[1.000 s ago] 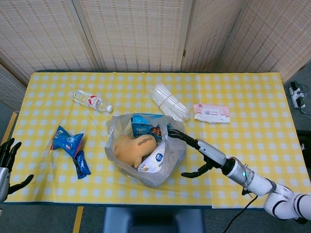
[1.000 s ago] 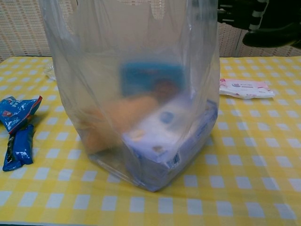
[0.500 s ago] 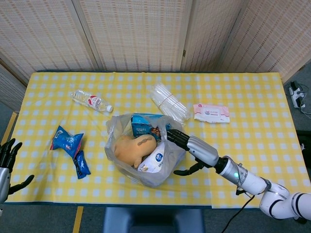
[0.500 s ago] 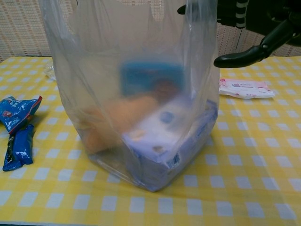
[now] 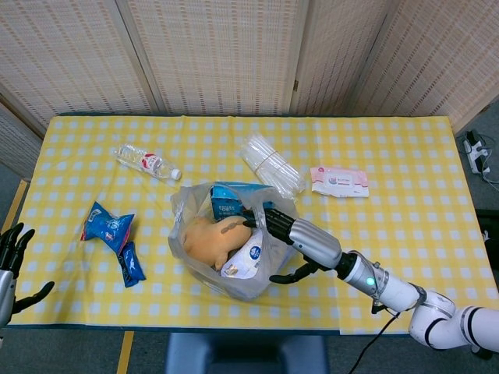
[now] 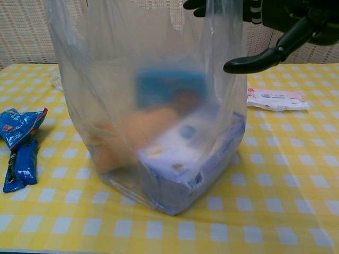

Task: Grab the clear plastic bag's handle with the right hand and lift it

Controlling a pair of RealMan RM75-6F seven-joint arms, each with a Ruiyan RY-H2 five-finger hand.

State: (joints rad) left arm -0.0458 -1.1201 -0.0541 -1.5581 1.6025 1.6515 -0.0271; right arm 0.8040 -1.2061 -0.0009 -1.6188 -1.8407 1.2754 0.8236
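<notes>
The clear plastic bag stands upright on the yellow checked table near its front edge, holding a tan soft item, a blue box and a white pack. My right hand is at the bag's right rim, its fingers reaching over the rim into the opening and its thumb outside the bag wall, apart from them. It grips nothing. My left hand hangs open beyond the table's left front corner.
Two blue snack packets lie left of the bag. Behind it are a water bottle, a bundle of clear plastic and a pink-and-white wipes pack.
My right hand has moved left, from beside the bag's right wall to its rim, with the fingers now over the opening. The bag and left hand have not moved.
</notes>
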